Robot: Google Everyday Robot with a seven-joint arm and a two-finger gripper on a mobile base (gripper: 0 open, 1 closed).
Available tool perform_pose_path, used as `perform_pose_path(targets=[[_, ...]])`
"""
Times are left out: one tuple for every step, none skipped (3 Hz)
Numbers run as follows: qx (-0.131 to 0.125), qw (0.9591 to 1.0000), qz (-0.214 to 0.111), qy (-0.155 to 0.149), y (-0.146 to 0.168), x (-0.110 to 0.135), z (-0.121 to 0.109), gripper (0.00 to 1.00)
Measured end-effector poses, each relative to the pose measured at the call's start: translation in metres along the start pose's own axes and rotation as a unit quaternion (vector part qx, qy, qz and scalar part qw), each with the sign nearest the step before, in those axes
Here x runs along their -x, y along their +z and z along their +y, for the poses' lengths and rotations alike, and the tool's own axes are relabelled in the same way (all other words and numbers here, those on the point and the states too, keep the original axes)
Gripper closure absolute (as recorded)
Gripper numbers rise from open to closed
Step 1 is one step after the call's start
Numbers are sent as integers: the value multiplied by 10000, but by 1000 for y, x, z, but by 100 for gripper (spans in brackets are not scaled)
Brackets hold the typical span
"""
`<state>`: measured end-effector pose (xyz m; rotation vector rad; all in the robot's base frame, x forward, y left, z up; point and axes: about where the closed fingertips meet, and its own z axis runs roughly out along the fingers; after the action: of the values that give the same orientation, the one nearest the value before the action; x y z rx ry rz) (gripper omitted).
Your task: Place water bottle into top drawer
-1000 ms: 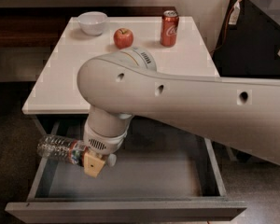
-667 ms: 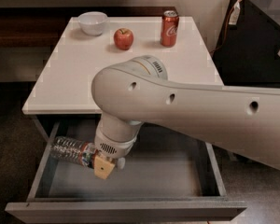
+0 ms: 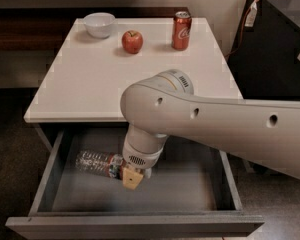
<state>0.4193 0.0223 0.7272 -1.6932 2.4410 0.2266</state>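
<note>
The water bottle [image 3: 96,163] is held clamped at one end by the gripper [image 3: 131,177], pointing toward 9 o'clock, presumably so it is laid flat inside the shallow top drawer [image 3: 135,224].

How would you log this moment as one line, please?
step: placing | gripper: in open top drawer, holding bottle | bottle: horizontal, inside drawer | released: no

Water bottle [image 3: 96,163] (clear) sideways in open top drawer [image 3: 140,225], held by gripper [image 3: 131,177]
</note>
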Motion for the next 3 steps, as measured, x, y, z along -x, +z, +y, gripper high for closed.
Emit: perform_pose_path(targets=[[66,9998,88,-180,21,-6,-10,68],[223,9992,193,-265,47,-12,-17,37],[329,9986,289,-295,63,-15,-19,13]])
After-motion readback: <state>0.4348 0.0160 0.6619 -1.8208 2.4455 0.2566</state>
